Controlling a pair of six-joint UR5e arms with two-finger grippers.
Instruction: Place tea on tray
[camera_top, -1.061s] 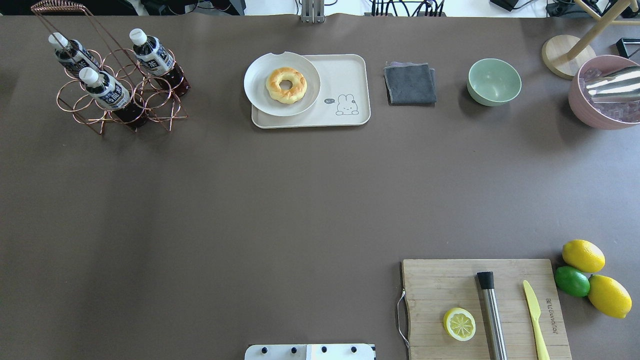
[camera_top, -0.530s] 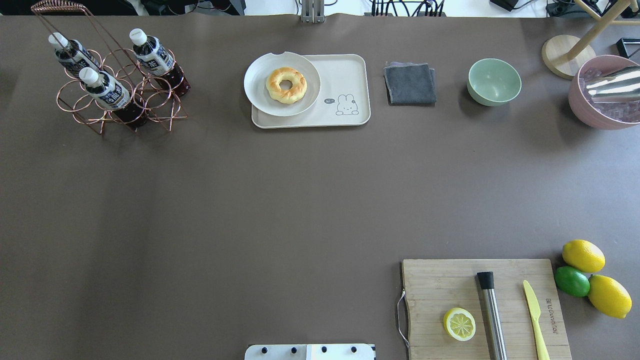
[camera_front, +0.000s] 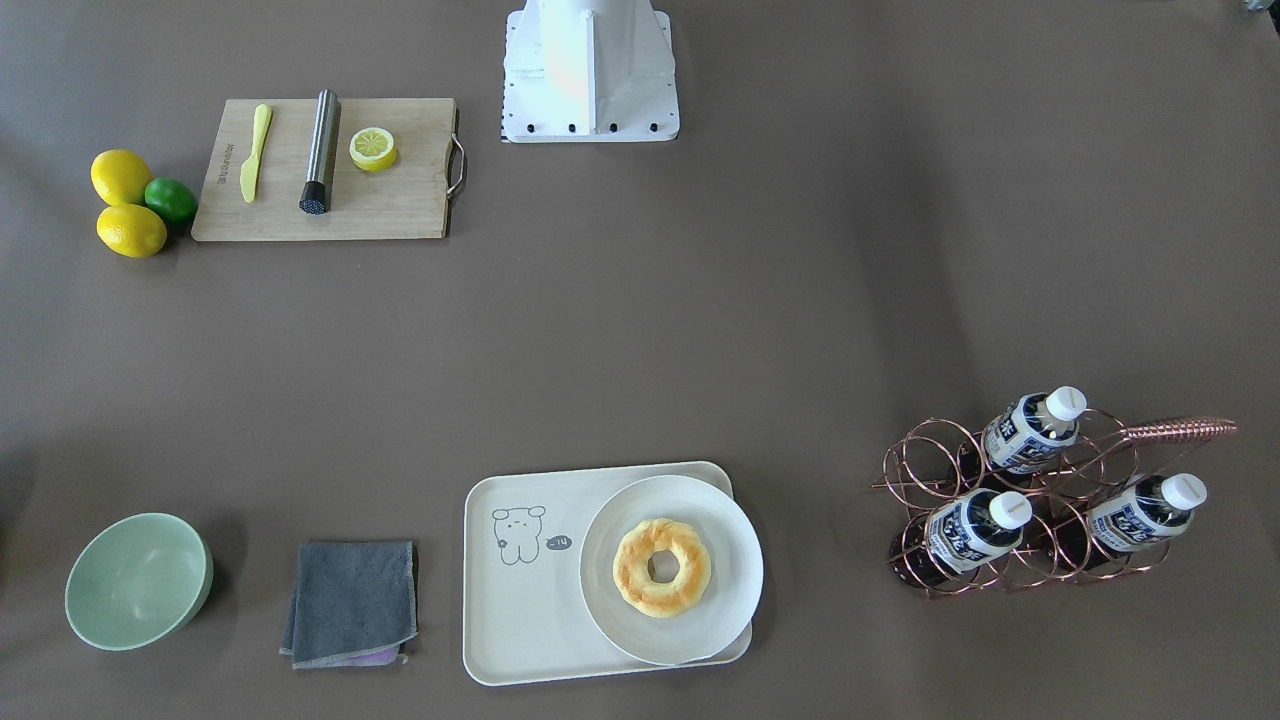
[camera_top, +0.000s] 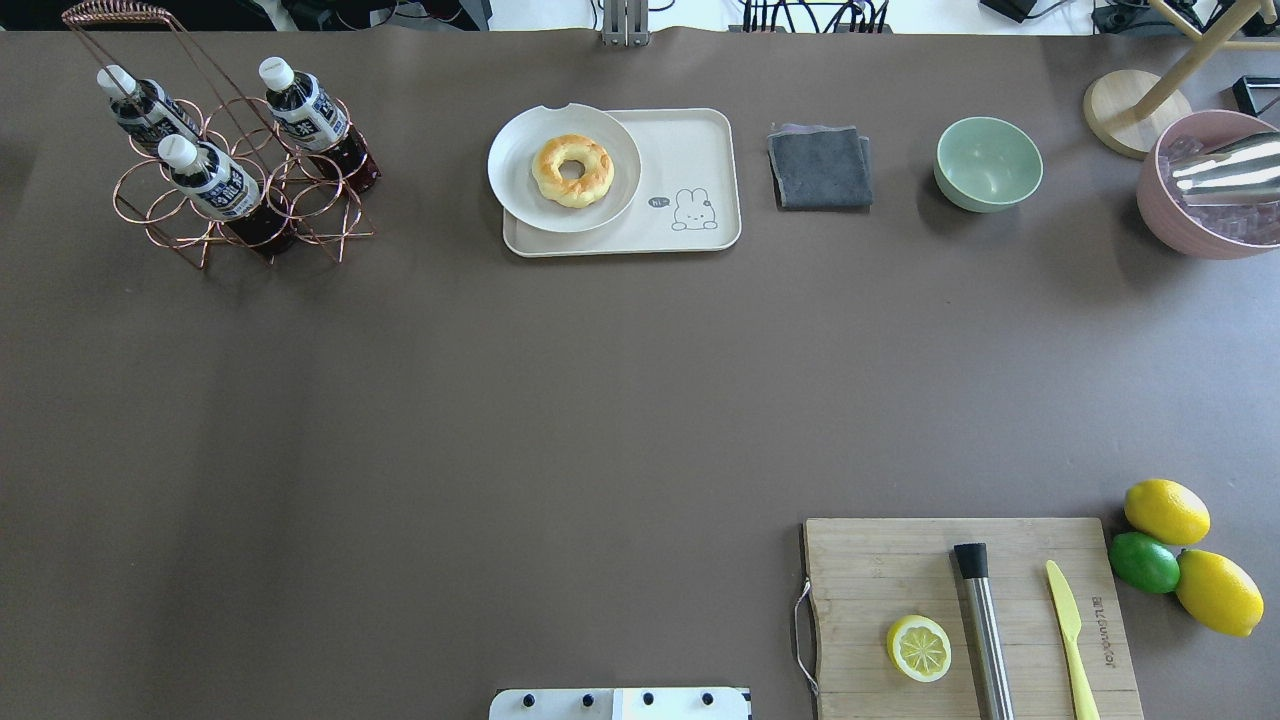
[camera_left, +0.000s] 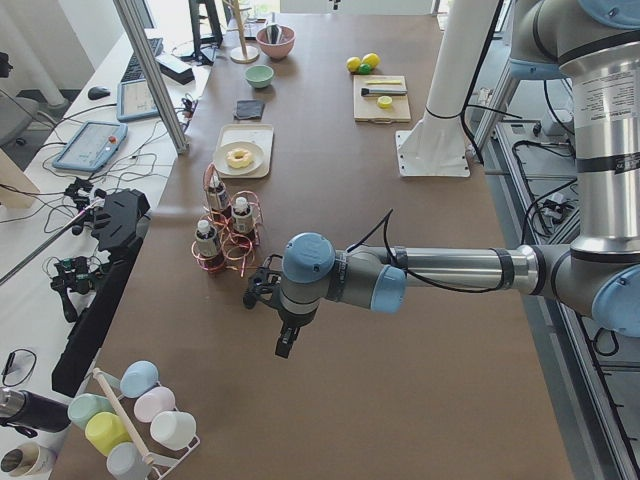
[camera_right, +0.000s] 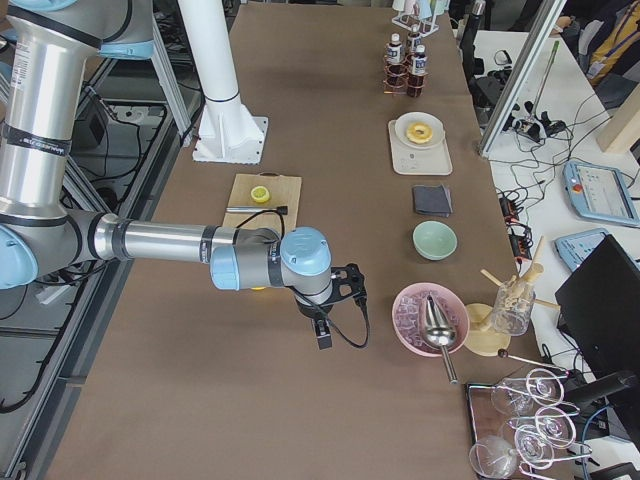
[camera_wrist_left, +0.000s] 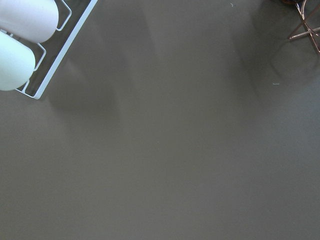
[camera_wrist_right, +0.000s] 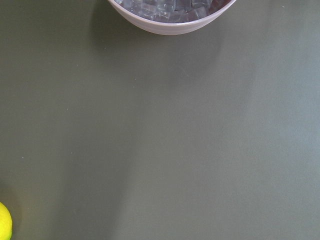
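Note:
Three tea bottles stand in a copper wire rack (camera_top: 330, 215) at the far left: one at the back left (camera_top: 140, 105), one in front (camera_top: 210, 180), one on the right (camera_top: 305, 110). They also show in the front-facing view (camera_front: 975, 525). The cream tray (camera_top: 690, 150) with the bunny drawing lies at the far middle, also in the front-facing view (camera_front: 520, 620). A white plate (camera_top: 520, 190) with a donut (camera_top: 572, 170) covers its left half. My left gripper (camera_left: 285, 345) hangs near the rack, over the table's left part. My right gripper (camera_right: 323, 338) hangs near the pink bowl. I cannot tell whether either is open or shut.
A grey cloth (camera_top: 820, 167), a green bowl (camera_top: 988, 163) and a pink ice bowl (camera_top: 1190, 230) lie right of the tray. A cutting board (camera_top: 880, 560) with half a lemon, a muddler and a knife sits near right, with lemons and a lime (camera_top: 1145, 562) beside it.

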